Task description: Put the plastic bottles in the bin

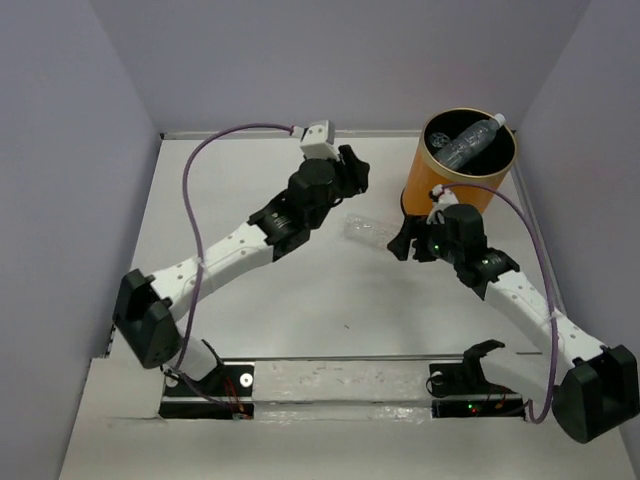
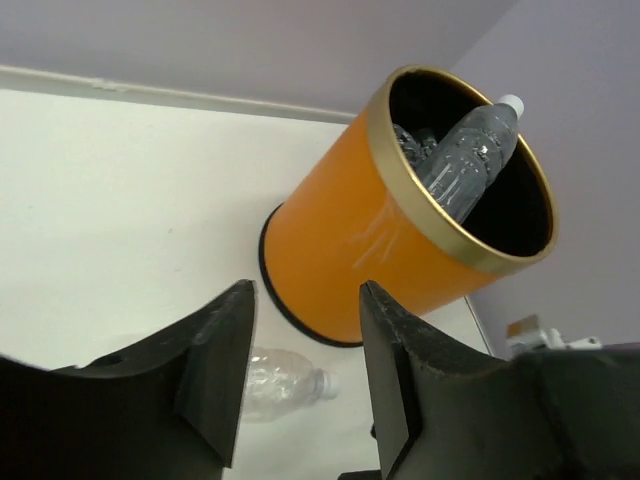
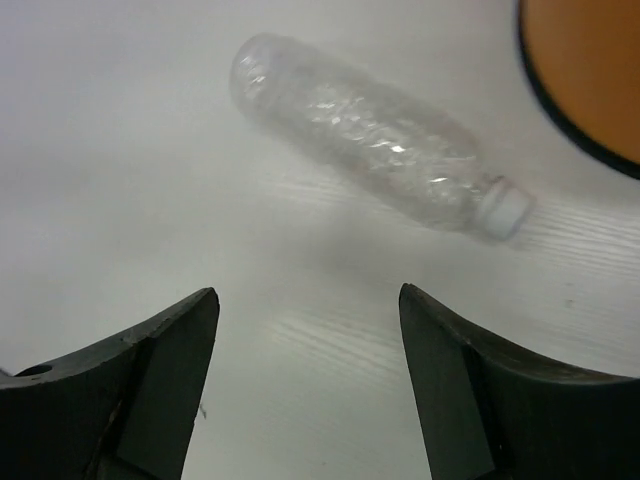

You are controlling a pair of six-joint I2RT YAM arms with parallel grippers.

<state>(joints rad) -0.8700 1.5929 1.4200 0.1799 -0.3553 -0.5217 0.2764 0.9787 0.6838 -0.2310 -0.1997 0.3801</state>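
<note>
The orange bin (image 1: 437, 178) stands at the back right and holds clear bottles; one (image 1: 472, 140) leans with its white cap over the rim, also in the left wrist view (image 2: 470, 160). One clear bottle (image 1: 366, 230) lies on the table left of the bin's base, seen in the right wrist view (image 3: 370, 135) and the left wrist view (image 2: 280, 382). My right gripper (image 1: 403, 243) is open and empty just right of that bottle, short of it (image 3: 308, 310). My left gripper (image 1: 356, 166) is open and empty, above the table left of the bin (image 2: 305, 300).
Grey walls enclose the white table (image 1: 300, 320) on three sides. The bin (image 2: 370, 250) stands close to the back right corner. A metal rail (image 1: 340, 385) with both arm bases runs along the near edge.
</note>
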